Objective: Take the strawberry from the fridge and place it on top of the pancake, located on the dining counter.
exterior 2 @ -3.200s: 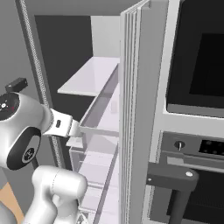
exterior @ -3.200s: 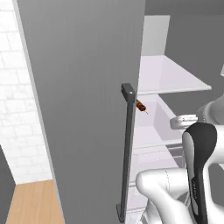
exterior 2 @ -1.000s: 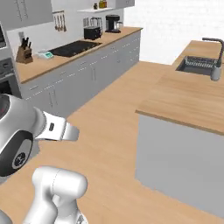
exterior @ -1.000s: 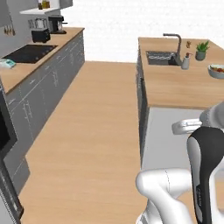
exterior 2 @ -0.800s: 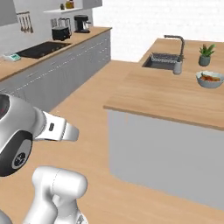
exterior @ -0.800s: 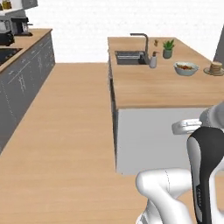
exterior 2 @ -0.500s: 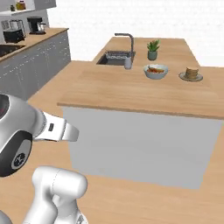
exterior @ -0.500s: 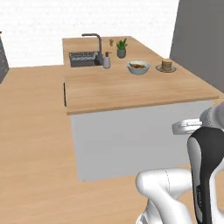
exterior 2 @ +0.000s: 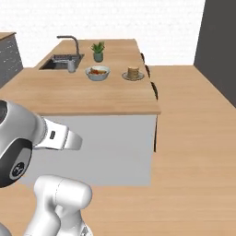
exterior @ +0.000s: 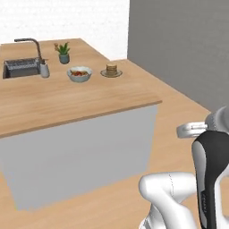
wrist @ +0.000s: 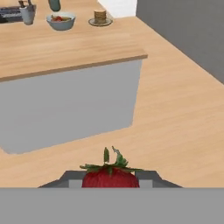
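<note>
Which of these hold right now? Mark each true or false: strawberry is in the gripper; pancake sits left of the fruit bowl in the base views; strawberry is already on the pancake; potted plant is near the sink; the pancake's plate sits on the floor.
1. The strawberry is between the fingers of the gripper. True.
2. The pancake sits left of the fruit bowl. False: it is to the bowl's right in both base views.
3. The strawberry is already on the pancake. False: the stack is bare on top.
4. The potted plant stands near the sink. True.
5. The pancake's plate sits on the floor. False: it is on the dining counter.
</note>
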